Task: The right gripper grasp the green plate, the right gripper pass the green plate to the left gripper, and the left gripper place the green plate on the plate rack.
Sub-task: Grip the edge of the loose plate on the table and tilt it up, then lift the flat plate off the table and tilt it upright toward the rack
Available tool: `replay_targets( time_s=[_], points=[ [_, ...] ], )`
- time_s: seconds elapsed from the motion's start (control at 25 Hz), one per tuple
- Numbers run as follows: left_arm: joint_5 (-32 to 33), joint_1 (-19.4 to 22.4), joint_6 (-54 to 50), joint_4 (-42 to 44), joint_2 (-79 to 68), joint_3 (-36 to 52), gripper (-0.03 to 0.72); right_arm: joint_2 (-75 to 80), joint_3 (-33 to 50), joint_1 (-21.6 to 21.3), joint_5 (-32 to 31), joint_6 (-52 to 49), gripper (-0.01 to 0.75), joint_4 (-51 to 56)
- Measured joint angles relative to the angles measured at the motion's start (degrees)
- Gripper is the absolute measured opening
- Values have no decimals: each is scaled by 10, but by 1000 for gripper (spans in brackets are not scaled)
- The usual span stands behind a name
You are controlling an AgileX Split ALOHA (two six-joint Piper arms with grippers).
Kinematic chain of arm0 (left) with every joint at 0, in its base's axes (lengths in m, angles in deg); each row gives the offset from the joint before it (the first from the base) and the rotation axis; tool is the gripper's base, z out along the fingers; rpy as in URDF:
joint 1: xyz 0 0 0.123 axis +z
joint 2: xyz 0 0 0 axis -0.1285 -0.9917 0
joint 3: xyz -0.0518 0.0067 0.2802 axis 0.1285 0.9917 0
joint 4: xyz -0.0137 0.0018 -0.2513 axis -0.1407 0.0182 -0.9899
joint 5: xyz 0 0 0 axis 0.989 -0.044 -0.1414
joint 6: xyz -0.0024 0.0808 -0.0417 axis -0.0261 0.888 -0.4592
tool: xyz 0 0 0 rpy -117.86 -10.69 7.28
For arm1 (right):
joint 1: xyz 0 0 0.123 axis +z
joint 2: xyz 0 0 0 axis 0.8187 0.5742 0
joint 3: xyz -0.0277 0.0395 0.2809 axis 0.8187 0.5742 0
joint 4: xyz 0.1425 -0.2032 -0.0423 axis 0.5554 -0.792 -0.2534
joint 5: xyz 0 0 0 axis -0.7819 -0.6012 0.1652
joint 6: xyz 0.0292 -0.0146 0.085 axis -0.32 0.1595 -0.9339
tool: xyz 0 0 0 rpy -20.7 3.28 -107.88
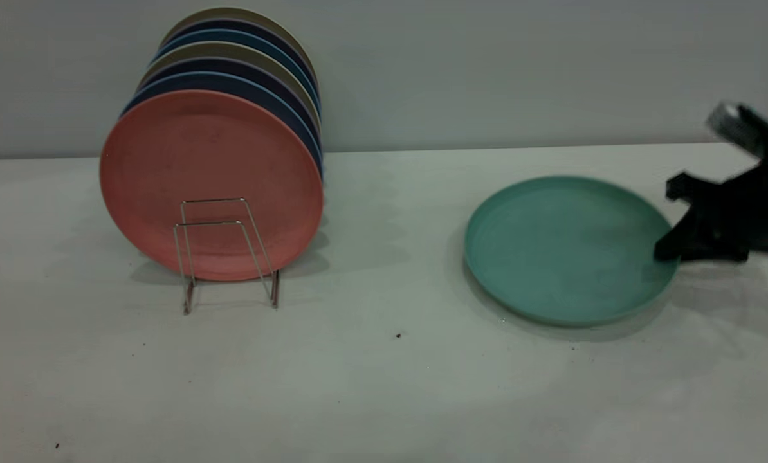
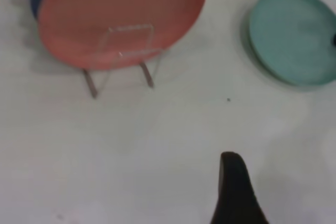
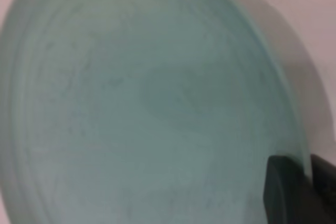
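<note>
Far left on the tabletop (image 1: 384, 399): plate rack (image 1: 226, 251), silver wire, crowded with upright plates, salmon-pink plate (image 1: 211, 183) in front, dark blue plates (image 1: 255, 103) and olive ones behind. Left claw (image 2: 236, 192) seen only in its own wrist view as one dark finger above bare surface; spread or pressed together, cannot tell. Right of centre: green plate (image 1: 567, 249) flat on the tabletop, well apart from the rack. Far right: right claw (image 1: 670, 218) spread wide, lower tip touching the plate's right rim, upper tip apart above it.
</note>
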State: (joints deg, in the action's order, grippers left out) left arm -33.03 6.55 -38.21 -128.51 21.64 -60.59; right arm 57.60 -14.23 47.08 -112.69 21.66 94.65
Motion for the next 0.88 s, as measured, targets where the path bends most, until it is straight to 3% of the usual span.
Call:
replay_targets(
  time_s=[0.2,0.48,0.88],
  points=[
    [-18,0,76,-96,-115,-1,493,-58,0,18,4,-35,13,-84],
    [-14,0,252,-260,-265,-46,493,-88,0,85,-15,-58,13,-141],
    [53,0,280,-277,-428,-147,493,-108,0,120,-103,-59,13,-145]
  ],
)
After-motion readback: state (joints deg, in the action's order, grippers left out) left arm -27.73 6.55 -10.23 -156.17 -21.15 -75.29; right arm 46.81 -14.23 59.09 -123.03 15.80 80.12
